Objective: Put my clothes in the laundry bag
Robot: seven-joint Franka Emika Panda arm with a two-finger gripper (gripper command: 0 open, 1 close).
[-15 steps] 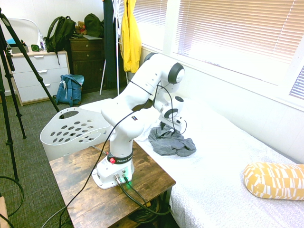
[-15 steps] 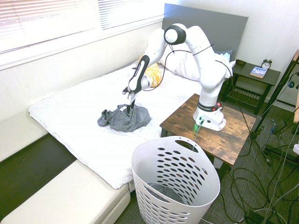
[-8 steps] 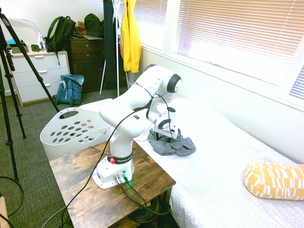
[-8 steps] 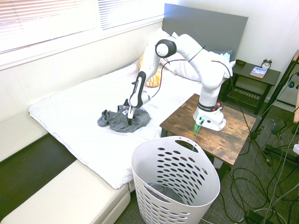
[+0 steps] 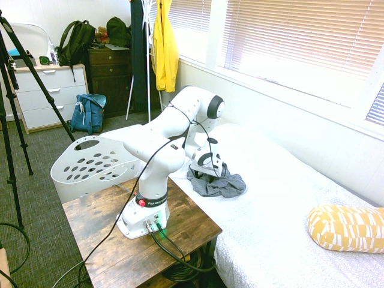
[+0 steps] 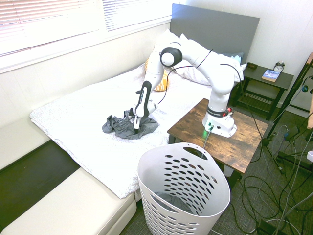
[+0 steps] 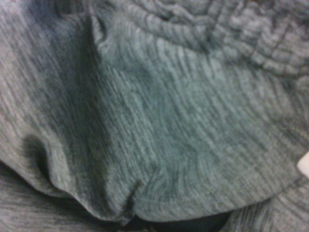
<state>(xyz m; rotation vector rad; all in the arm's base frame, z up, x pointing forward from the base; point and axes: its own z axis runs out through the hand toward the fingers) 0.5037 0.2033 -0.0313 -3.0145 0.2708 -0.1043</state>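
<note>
- Second exterior view: The claw is spread wide, its tips down at the dark grey garment, with no grip on it yet. The cloth lies crumpled beneath and around the tips on the white bed. If the claw closes too high or on a shallow fold, the soft fabric could slip out; pressing too low could snag the bedding as well. The tall white laundry basket stands well apart from the claw, beyond the bed's edge, with some grey fabric inside. A trailing sleeve or hem could catch on its rim if the lift is too low. Between claw and headboard is a patterned pillow; a wooden table stands beside the bed, under the arm's base.
- First exterior view: The arm's wrist hides the claw's tips, but the garment spreads out around them. The basket is across the table's corner from the claw. Farther off are a yellow jacket, a blue backpack and window blinds.
- Wrist view: Blurred grey ribbed folds fill nearly everything, close to the claw; loose layers like these could mean only one gets pinched.
</note>
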